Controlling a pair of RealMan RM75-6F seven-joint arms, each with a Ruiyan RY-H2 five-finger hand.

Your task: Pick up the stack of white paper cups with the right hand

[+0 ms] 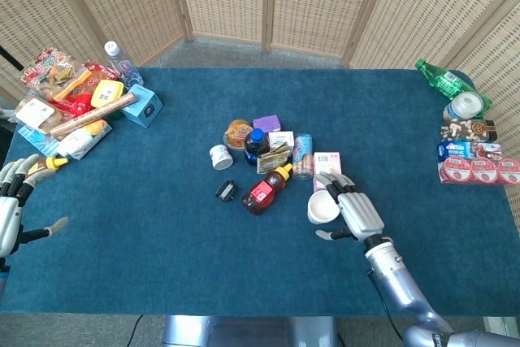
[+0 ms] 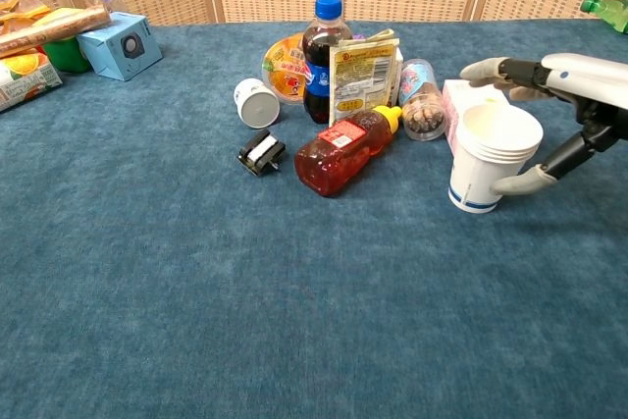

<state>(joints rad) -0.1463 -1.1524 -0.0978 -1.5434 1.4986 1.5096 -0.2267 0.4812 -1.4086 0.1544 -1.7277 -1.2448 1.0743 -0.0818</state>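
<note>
- We see the stack of white paper cups (image 2: 491,159) upright on the blue surface (image 2: 294,321), at four o'clock from the red bottle (image 2: 341,149).
- Our right hand (image 2: 574,95) brackets it, fingers spread, thumb seemingly touching, grasping nothing.
- Our left hand (image 1: 11,201) hangs released at nine o'clock.

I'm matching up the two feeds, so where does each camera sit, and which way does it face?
Head view: high above the near table edge, looking steeply down on the whole table; shows the left hand and the right hand with its forearm.
Chest view: low at the near edge, looking slantingly down across the table toward the screen; only the right hand shows.
Both share the paper cups, red bottle and right hand.
</note>
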